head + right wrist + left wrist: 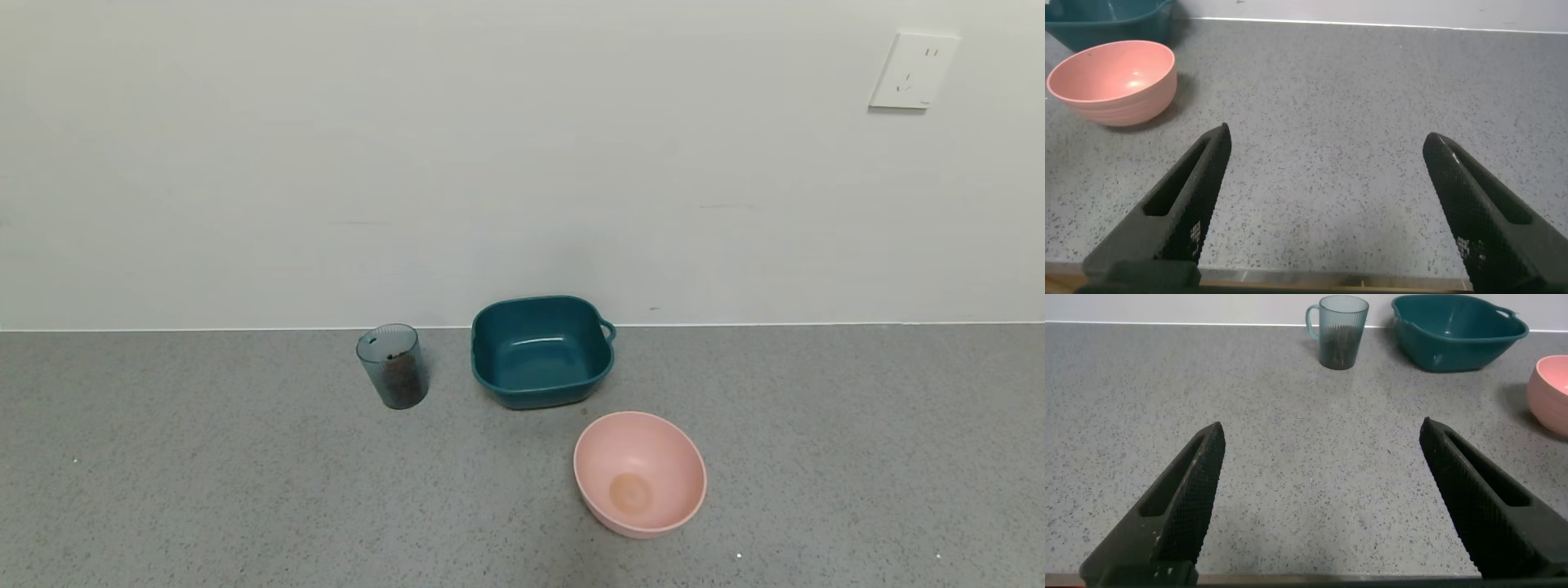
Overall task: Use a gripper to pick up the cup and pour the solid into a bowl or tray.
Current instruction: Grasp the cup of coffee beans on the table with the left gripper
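The blue-grey ribbed cup [393, 365] stands upright near the wall, with dark brown pellets [400, 382] inside it. It also shows in the left wrist view [1339, 331], far ahead of my left gripper [1323, 433]. The dark teal basin [541, 350] sits just to the right of the cup, empty, its loop handle at the far right corner; it shows in the left wrist view [1456, 331] and partly in the right wrist view [1106, 18]. My left gripper is open and empty at the table's front edge. My right gripper [1327, 139] is open and empty, also at the front edge. Neither gripper shows in the head view.
A round pink bowl [639, 472] stands in front of the basin, slightly to the right; it shows in the right wrist view [1114, 80] and at the left wrist view's edge [1553, 392]. The grey speckled table [204, 490] ends at a white wall carrying a socket [913, 71].
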Robot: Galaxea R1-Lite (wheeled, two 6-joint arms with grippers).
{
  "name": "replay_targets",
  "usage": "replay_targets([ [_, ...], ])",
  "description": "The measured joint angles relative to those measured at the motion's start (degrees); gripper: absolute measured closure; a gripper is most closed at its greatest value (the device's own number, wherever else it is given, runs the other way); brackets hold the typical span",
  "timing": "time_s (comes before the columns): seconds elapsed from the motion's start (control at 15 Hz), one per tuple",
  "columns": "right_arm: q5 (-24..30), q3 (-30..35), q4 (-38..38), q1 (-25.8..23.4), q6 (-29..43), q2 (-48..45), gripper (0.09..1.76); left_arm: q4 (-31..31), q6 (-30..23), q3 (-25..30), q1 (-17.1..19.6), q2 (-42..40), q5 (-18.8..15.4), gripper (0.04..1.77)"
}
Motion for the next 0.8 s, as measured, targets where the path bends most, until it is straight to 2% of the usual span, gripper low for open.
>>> replay_targets([
  [0.53,0.0,0.0,-0.1,0.0,0.1,0.0,0.14,0.6,0.0,-0.3,0.0,0.0,0.0,0.09],
  [0.67,0.0,0.0,-0.1,0.0,0.1,0.0,0.14,1.2,-0.4,-2.4,0.0,0.4,0.2,0.09],
  [0.8,0.0,0.0,-0.1,0.0,0.1,0.0,0.14,2.8,-1.5,-7.0,0.0,1.7,0.6,0.09],
])
